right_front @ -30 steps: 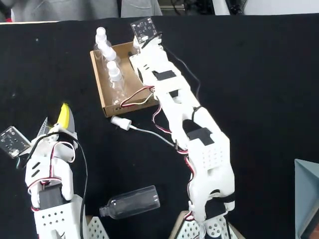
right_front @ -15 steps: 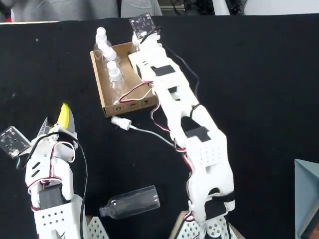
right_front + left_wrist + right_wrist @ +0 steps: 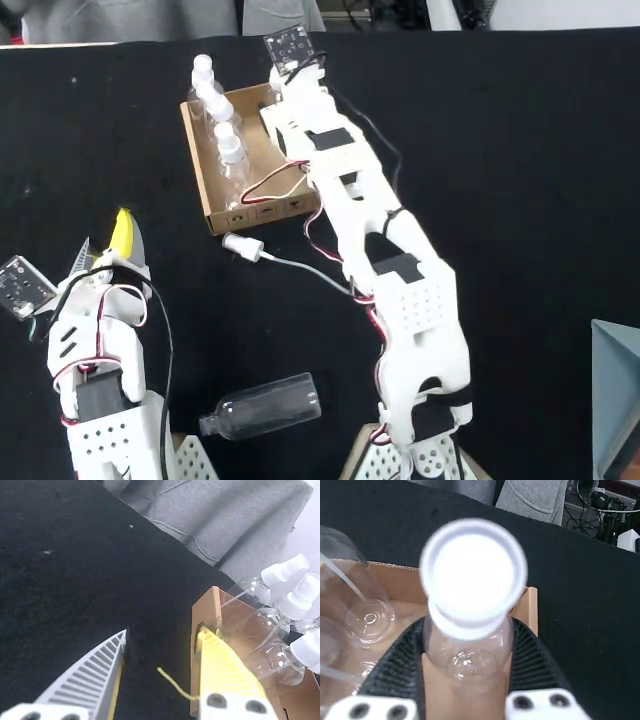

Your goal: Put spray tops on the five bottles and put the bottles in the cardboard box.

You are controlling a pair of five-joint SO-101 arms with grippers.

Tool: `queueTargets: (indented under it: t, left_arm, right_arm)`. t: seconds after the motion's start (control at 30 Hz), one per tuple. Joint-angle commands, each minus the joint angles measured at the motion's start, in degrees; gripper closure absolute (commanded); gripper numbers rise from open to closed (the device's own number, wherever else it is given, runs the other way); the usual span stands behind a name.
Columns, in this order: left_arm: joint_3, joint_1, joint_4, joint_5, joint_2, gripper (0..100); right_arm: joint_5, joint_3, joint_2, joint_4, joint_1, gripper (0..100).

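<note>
Cardboard box (image 3: pixel 262 212) sits toward the far edge of the tabletop, left of centre. Three capped bottles (image 3: pixel 231 152) sit in a row along its left wall.

Right gripper (image 3: pixel 467 650) is at the box's far right corner. Its jaws pinch a clear bottle with a white spray top (image 3: pixel 472 575) by the body, over the inside of the box. Cannot tell whether the base touches the box floor.

Left gripper (image 3: pixel 162 635) hangs above the tabletop near the left edge, jaws spread, nothing between them.

Loose spray top (image 3: pixel 243 245), with its tube, lies on the tabletop just in front of the box's near wall. Uncapped bottle (image 3: pixel 262 405) lies on its side by the near edge, between the arm bases.
</note>
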Motion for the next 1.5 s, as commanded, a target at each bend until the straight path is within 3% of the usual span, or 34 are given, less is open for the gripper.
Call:
queueTargets:
  t: [0.0, 0.13, 0.47, 1.2, 1.47]
  left_arm:
    - [1.4, -0.4, 0.2, -0.4, -0.8, 79]
    - [1.4, -0.4, 0.2, -0.4, -0.8, 79]
    - [1.4, -0.4, 0.2, -0.4, -0.8, 79]
    - [1.4, -0.4, 0.2, -0.4, -0.8, 79]
    - [1.4, -0.4, 0.2, -0.4, -0.8, 79]
  right_arm:
    - [-0.4, -0.1, 2.0, 2.6, 2.2, 93.3]
    - [-0.4, 0.0, 2.0, 2.6, 2.2, 93.0]
    - [-0.4, 0.2, 2.0, 2.7, 2.2, 78.9]
    - [0.0, 0.3, -1.8, 5.1, 2.2, 78.9]
    - [0.0, 0.0, -4.0, 10.6, 1.8, 78.9]
